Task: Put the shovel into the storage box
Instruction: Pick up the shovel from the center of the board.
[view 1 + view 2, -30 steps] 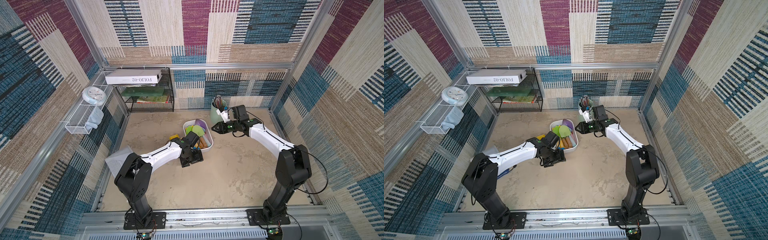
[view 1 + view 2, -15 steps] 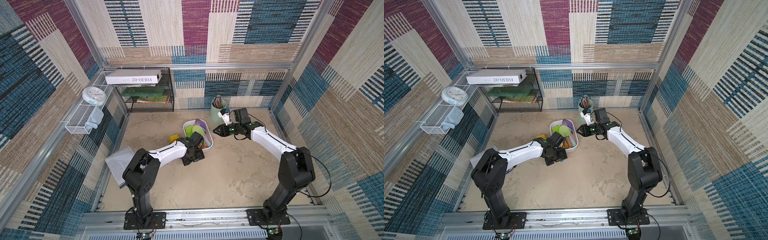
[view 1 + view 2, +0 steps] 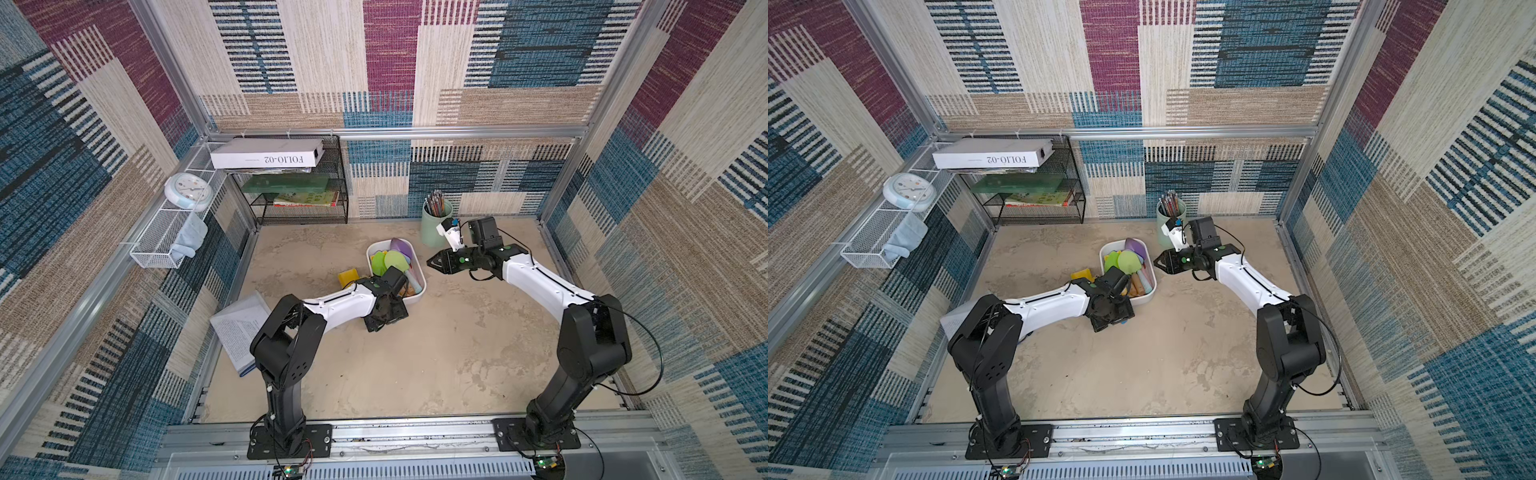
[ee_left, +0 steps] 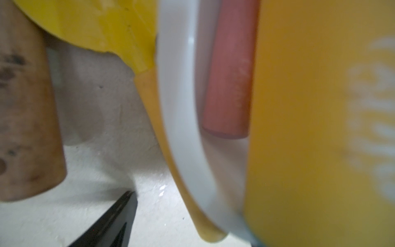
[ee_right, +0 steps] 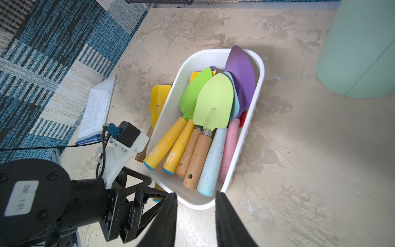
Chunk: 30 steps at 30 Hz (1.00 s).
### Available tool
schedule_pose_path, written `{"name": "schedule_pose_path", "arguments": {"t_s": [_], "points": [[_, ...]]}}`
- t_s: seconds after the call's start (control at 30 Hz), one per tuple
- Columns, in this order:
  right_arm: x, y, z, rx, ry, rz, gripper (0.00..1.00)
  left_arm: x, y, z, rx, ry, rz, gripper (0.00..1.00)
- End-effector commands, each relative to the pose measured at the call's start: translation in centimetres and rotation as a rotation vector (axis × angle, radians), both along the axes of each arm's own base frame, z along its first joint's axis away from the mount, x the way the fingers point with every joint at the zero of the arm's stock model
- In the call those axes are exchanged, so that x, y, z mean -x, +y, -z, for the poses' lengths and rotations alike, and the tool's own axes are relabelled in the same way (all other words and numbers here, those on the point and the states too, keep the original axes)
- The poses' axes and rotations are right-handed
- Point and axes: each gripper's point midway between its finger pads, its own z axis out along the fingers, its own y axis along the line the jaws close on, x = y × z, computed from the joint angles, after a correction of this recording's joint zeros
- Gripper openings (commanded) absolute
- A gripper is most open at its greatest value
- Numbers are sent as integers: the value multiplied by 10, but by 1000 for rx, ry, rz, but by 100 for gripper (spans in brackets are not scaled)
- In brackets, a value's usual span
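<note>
Right wrist view: storage box [image 5: 198, 203] holding several shovels [image 5: 213, 100]; one yellow shovel [image 5: 159, 96] lies outside, just beside its wall. Left gripper [image 5: 157, 186] sits low near it, jaws apart; right gripper [image 5: 196, 193] likewise apart, empty. Likely step: pickup. Next: clamp shovel, lift over wall.
</note>
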Motion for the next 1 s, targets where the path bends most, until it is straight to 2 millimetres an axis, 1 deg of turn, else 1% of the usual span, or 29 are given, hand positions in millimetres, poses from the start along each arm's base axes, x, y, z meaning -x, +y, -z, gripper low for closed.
{"name": "schedule_pose_path", "arguments": {"t_s": [0.0, 0.13, 0.4, 0.57, 0.73, 0.97], "points": [[-1, 2, -7, -15, -29, -15, 33, -5, 4, -2, -23, -25, -18, 73], [-1, 2, -6, -17, -25, -15, 33, -4, 8, -1, -40, -23, -21, 63], [1, 1, -9, -19, -30, -17, 33, -1, 11, 10, -66, 5, -23, 50], [1, 1, -10, -20, -31, -15, 33, 0, 14, 12, -82, 14, -26, 41], [1, 1, -11, -21, -33, -15, 33, 0, 17, 10, -96, 10, -30, 33], [1, 0, -12, -21, -32, -14, 33, 1, 22, -1, -114, -10, -26, 27]]}}
